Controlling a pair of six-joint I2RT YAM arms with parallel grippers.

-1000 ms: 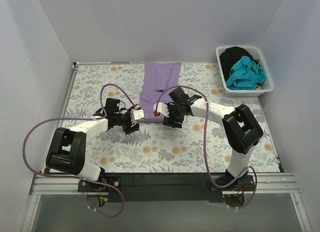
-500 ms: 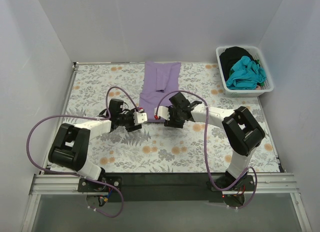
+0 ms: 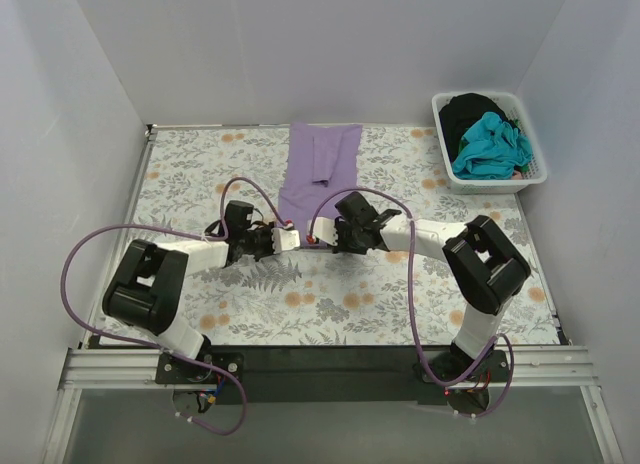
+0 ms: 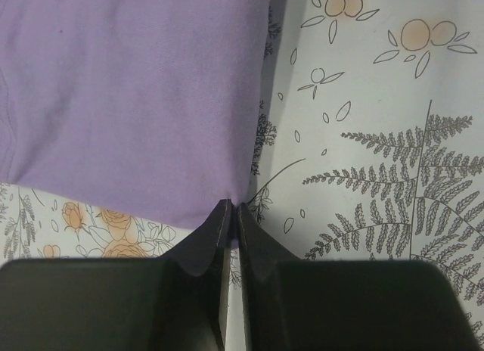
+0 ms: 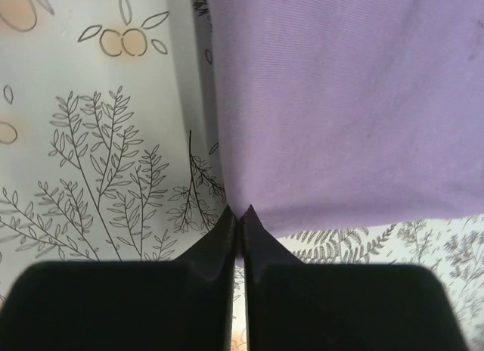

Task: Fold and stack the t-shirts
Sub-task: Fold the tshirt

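White walls box in a table under a floral covering, seen from above. A lavender t-shirt, already narrowed to a long strip, lies at the far centre. A white basket in the far right corner holds a teal shirt and a black one. The left gripper and right gripper sit low at the strip's near hem, close to each other. A second earlier both stood with jaws apart, just above that hem; they have since moved down and shut.

From the left wrist, the left gripper has its jaws pressed together right at the shirt's near corner, where the cloth draws to a small point, apparently pinched.

From the right wrist, the right gripper is likewise closed on the other near corner of the shirt, the hem tapering into its tips.

The step in hand looks like taking hold for the lengthwise fold. The next move likely calls for lifting both corners together, evenly, and carrying the hem towards the far end without letting the thin pinch slip.
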